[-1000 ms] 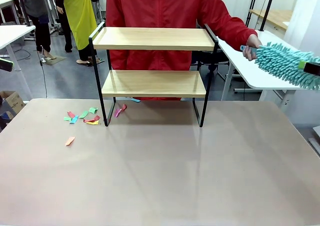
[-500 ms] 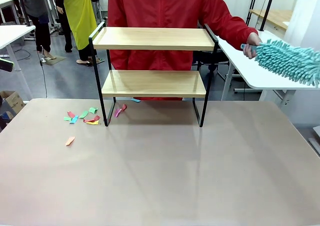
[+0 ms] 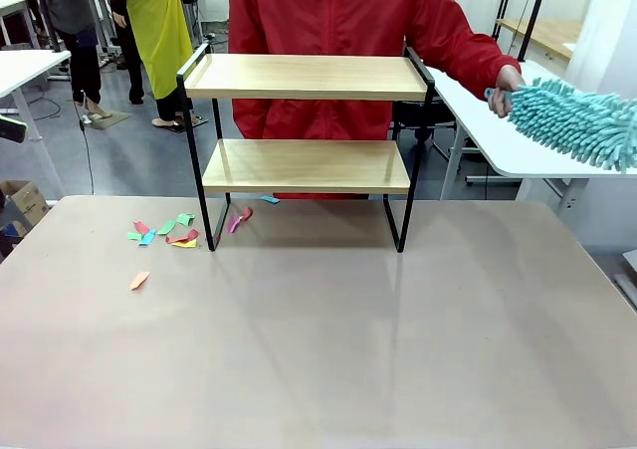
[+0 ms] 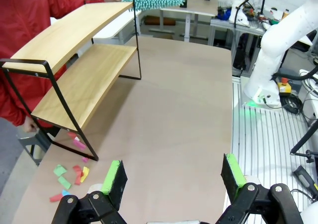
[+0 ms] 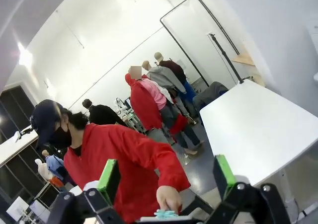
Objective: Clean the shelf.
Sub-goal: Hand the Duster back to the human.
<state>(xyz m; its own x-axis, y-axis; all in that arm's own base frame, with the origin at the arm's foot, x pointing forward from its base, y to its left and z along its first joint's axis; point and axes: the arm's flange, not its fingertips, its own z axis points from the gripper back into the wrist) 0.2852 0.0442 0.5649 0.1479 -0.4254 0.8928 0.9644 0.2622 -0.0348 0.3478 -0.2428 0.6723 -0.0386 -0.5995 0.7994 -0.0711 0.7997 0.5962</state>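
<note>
Table (image 4: 179,110): shelf (image 4: 74,60) far-left of left pincer (image 4: 171,177); both pincers wide open, empty.

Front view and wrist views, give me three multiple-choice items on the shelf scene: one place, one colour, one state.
1. Where do the paper scraps lie?
A. top board
B. tabletop by the shelf's left leg
C. lower board

2. What colour is the duster?
A. teal
B. orange
C. black

3. The left end effector is:
A. shut on a scrap
B. open, holding nothing
C. shut on the duster

Answers: 1 B, scraps lie on the table. 2 A, its fluffy head is teal. 3 B, green pads stand apart.
</note>
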